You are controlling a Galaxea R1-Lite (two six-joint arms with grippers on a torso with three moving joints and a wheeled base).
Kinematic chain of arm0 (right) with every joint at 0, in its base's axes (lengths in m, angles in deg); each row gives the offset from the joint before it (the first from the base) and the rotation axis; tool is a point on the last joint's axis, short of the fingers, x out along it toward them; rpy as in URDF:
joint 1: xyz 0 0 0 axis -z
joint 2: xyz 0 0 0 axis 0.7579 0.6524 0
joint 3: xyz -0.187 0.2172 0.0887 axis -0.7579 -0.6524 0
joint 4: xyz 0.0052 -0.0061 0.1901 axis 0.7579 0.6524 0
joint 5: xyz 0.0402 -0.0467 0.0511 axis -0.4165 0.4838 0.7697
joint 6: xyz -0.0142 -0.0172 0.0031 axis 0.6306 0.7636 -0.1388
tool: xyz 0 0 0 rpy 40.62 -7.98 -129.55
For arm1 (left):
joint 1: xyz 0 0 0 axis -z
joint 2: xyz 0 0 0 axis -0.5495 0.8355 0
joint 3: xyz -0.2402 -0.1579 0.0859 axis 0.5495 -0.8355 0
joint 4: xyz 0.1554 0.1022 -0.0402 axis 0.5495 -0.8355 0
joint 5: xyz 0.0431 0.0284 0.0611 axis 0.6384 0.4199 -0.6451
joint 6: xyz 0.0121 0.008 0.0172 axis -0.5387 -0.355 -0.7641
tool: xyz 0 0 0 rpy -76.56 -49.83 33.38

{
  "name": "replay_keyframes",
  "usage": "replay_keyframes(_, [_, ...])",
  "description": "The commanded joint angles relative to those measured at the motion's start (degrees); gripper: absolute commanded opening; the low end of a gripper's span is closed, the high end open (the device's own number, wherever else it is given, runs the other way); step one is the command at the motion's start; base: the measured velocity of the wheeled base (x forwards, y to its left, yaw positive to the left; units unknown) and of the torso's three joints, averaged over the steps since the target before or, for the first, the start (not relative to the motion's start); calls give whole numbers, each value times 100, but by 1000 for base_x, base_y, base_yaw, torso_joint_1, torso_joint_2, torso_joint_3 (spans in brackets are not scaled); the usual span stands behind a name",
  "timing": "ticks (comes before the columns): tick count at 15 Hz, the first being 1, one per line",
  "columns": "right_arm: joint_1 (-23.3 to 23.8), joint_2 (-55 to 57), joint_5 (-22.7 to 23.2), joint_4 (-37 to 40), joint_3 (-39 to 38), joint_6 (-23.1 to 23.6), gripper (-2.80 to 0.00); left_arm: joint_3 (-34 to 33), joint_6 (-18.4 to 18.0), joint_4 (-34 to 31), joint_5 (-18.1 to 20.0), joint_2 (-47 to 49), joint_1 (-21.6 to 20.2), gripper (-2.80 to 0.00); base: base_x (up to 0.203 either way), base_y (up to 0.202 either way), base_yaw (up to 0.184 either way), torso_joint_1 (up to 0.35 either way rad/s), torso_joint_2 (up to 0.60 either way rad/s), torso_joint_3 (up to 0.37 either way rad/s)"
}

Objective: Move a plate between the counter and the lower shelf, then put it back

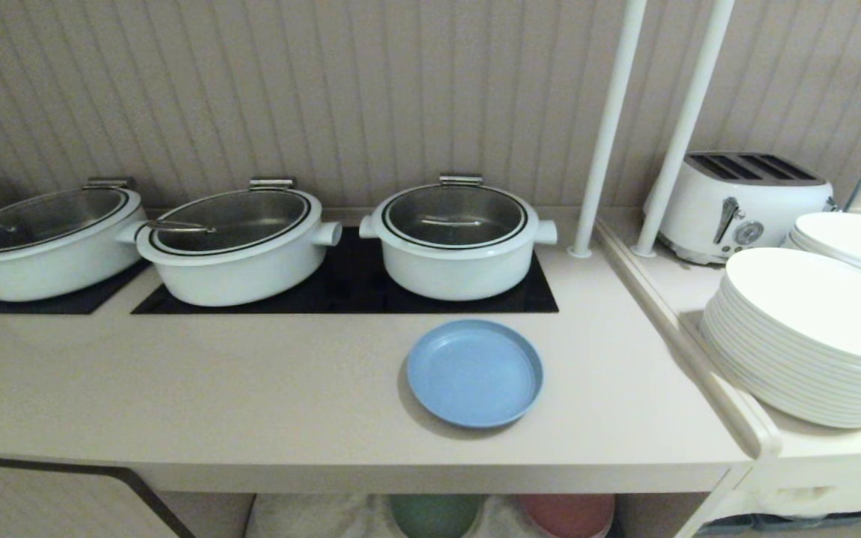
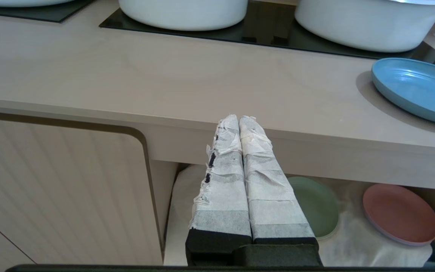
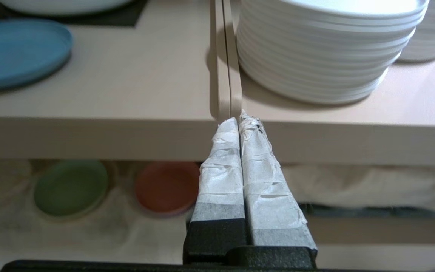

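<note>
The light-blue plate (image 1: 474, 372) (image 2: 417, 88) (image 3: 15, 51) lies flat on the beige counter (image 1: 214, 388), in front of the right-hand pot and near the front edge. Under the counter the lower shelf (image 2: 353, 241) (image 3: 89, 230), lined with a wrinkled white cloth, holds a green plate (image 2: 317, 206) and a pink plate (image 2: 400, 213). Neither arm shows in the head view. My left gripper (image 2: 239, 119) hangs shut and empty in front of the counter's front edge, left of the plate. My right gripper (image 3: 239, 118) is shut and empty too, in front of the counter's right end.
Four white pots (image 1: 457, 243) with glass lids stand on black cooktop panels (image 1: 341, 288) at the back. The side surface on the right carries stacks of large white plates (image 1: 812, 336) and a white toaster (image 1: 741, 202). Two white poles (image 1: 610, 127) rise at the counter's back right.
</note>
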Motion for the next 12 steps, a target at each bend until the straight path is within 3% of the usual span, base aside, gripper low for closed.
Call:
replay_keyframes(1, [-19,-801,159,76,-7,-19,-280,4,5,1,-6,-2,0,-280,0,0,0,0,0,0])
replay_keyframes(12, [-25,-859,235,-360,-7,-23,-280,-1,5,1,-6,-2,0,-280,0,0,0,0,0,0])
